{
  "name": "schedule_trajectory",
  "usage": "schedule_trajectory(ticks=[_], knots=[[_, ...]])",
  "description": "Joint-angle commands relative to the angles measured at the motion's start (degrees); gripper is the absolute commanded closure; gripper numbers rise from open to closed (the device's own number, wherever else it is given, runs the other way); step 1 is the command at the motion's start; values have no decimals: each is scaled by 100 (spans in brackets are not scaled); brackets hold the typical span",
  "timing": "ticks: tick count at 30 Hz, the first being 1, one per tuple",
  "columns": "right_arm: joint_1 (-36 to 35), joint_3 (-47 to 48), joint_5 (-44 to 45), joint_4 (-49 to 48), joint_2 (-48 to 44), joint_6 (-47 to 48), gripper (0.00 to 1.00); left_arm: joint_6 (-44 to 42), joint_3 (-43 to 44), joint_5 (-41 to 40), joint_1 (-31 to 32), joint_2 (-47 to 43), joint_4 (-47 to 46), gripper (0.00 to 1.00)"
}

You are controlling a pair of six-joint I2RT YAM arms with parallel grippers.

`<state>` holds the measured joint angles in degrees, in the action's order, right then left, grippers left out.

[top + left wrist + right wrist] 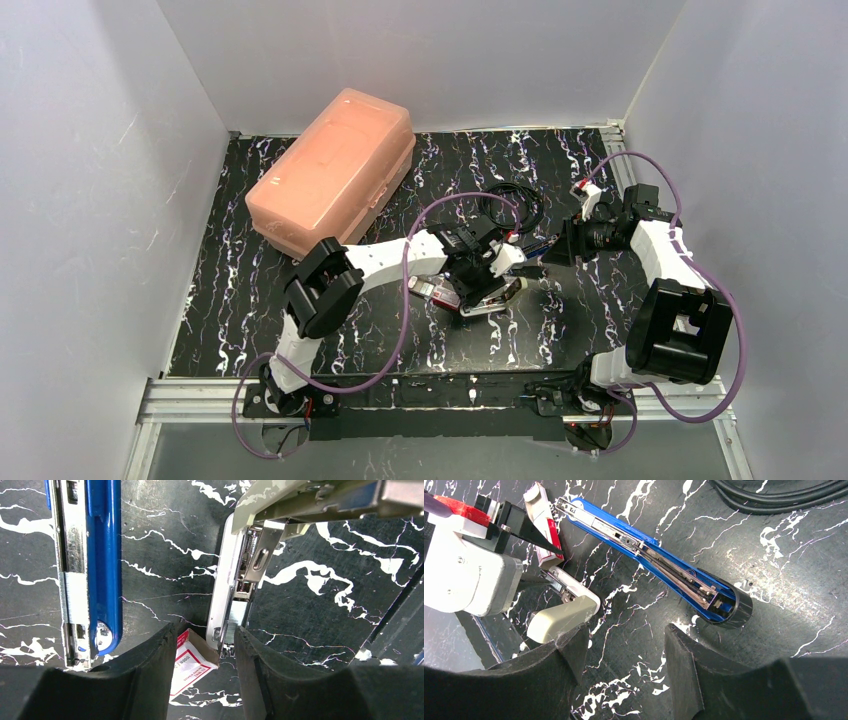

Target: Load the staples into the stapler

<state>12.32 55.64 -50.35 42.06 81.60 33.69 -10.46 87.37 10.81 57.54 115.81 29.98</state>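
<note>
1. At back left of the black marbled table [230,300]: big salmon-pink plastic case [335,170].
2. Mid-table, low down: left gripper [204,637], about half open, straddling the staples box [192,662] and white stapler [222,580] tip; gripping or merely bracketing, cannot tell.
3. Just right: right gripper [624,630], spread wide, nothing held.
4. Beyond its fingers: blue stapler [649,560], flipped open.
5. Hard against one left-gripper finger, beside the white stapler: that staples box.

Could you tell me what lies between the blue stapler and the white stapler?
Mostly bare table separates the blue stapler from the white stapler; the red staples box lies beside the white one's near end, in the left wrist view.
</note>
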Motion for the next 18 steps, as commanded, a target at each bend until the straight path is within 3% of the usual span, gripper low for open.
schedule_trajectory(ticks=[1, 18], knots=[[34, 124, -132, 31, -59, 76, 36, -18, 140, 147, -44, -424, 128, 56], [37, -92, 297, -507, -620, -200, 36, -289, -528, -384, -111, -1798, -342, 50]])
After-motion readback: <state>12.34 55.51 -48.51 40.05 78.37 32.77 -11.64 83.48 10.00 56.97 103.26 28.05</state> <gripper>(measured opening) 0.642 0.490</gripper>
